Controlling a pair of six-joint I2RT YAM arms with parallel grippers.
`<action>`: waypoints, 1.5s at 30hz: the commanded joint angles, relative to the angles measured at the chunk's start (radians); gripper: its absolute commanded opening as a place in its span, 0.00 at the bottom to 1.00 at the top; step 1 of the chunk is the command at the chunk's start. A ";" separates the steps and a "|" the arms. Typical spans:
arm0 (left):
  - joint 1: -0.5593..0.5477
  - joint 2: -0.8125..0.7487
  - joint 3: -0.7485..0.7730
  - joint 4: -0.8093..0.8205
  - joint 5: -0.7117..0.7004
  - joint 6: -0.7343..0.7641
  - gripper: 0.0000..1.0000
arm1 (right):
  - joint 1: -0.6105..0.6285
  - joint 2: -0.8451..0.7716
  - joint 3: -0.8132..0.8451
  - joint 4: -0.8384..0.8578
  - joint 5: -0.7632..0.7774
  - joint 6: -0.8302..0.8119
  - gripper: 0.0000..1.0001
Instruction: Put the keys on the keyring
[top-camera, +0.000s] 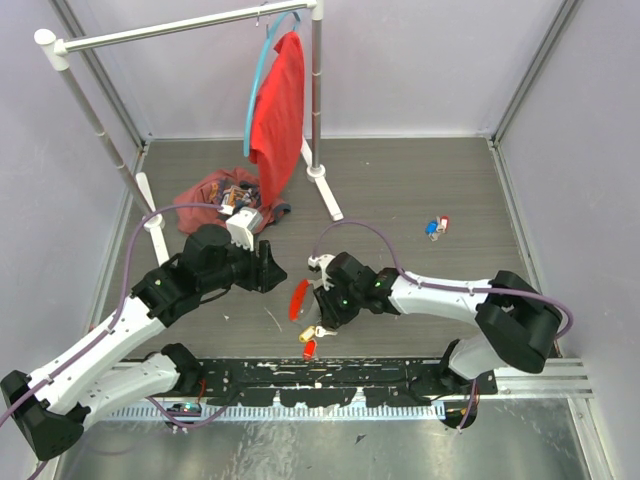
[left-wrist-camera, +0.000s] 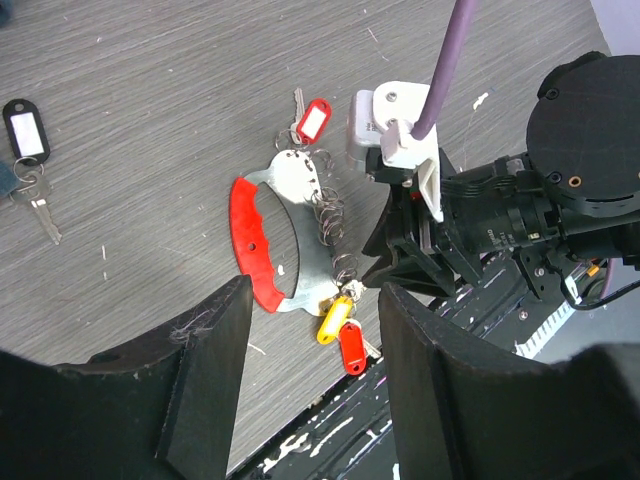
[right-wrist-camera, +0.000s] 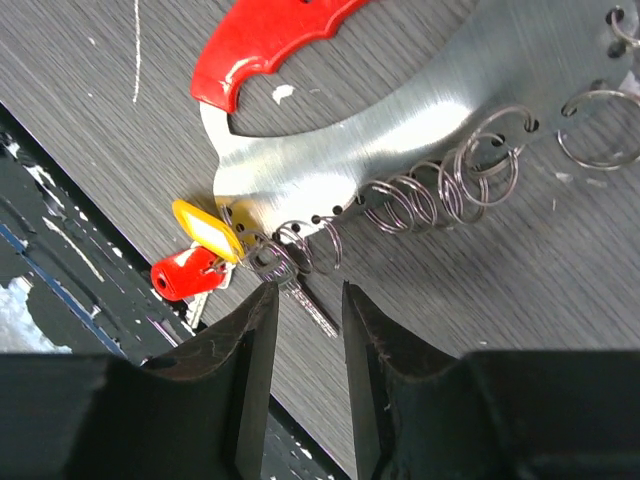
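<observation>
Clutter at the far left of the table (top-camera: 420, 180): white rack (top-camera: 180, 28), red cloth (top-camera: 280, 110) on a blue hanger (top-camera: 258, 85), reddish heap (top-camera: 205, 190) at its foot. Well apart at the far right, two loose keys (top-camera: 438, 227) with blue and red tags. Off to one side in the left wrist view, a black-tagged key (left-wrist-camera: 25, 130).

Keyring (left-wrist-camera: 295, 180) flat on the table between both grippers: silver crescent plate, red grip (left-wrist-camera: 250, 245) along one edge, a row of split rings (right-wrist-camera: 440, 190) along the other. Yellow tag (right-wrist-camera: 205, 230) and red tag (right-wrist-camera: 180, 275) with their keys at its near end, red-tagged key (left-wrist-camera: 313, 120) at the far end. From above, largely hidden under the right wrist.

Right gripper (right-wrist-camera: 305, 330) tilted down over the near end, fingers narrowly parted, a silver key blade (right-wrist-camera: 312, 308) lying in the gap, slimmer than it. Left gripper (left-wrist-camera: 305, 390) poised above the plate's red side, about half open.
</observation>
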 joint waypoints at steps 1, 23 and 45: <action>0.005 -0.001 0.008 0.019 -0.007 0.007 0.60 | 0.000 0.016 0.045 0.080 -0.029 -0.010 0.37; 0.004 -0.011 0.008 0.006 -0.004 0.021 0.60 | 0.000 0.065 0.055 0.110 -0.019 -0.008 0.43; 0.004 -0.015 0.007 0.002 0.001 0.021 0.60 | 0.000 0.111 0.037 0.161 -0.065 0.031 0.36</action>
